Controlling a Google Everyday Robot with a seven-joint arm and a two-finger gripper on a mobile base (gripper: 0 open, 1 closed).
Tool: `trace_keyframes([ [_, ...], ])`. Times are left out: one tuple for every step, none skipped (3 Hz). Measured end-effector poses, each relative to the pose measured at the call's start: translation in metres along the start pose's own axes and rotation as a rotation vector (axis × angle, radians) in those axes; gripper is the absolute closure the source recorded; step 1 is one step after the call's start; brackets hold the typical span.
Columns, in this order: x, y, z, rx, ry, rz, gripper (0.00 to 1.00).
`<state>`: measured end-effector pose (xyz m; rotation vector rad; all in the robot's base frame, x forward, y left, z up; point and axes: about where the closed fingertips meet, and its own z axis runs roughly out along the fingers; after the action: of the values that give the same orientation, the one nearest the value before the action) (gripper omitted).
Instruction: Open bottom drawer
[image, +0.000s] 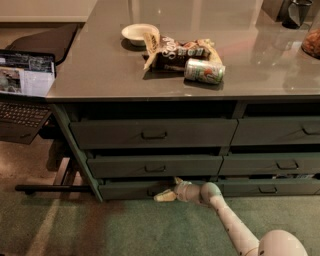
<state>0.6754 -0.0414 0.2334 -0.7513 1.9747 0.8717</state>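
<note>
Grey, glossy countertop (100, 75) carries a round white bowl (137, 34), a crinkled dark snack bag (175, 52) with white script I cannot read, and a green-labelled can (204, 71) lying on its side. Lowest in the matte dark green left stack, the bottom drawer (122, 190) sits just above the carpet (100, 230). My smooth cream gripper (167, 192) is at the middle of its slim front, wide open and not clamped on anything.

- Pretty dim overall; the countertop (100, 75) is lit from above, and pale glare streaks are picked up toward its far side.
- Soft shadows are thrown near-left of the can (204, 71) and bowl (139, 33).
- Gaps above the drawers are swallowed in black.
- The gripper (167, 192), down at the bottom drawer (125, 190) front, is shown pale against the murky carpet (125, 230).
</note>
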Motion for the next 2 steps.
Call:
trace_keyframes([
  [0.009,-0.005,-0.011,0.021,0.037,0.014,0.0],
  [0.022,-0.005,-0.02,0.031,0.08,0.023,0.0],
])
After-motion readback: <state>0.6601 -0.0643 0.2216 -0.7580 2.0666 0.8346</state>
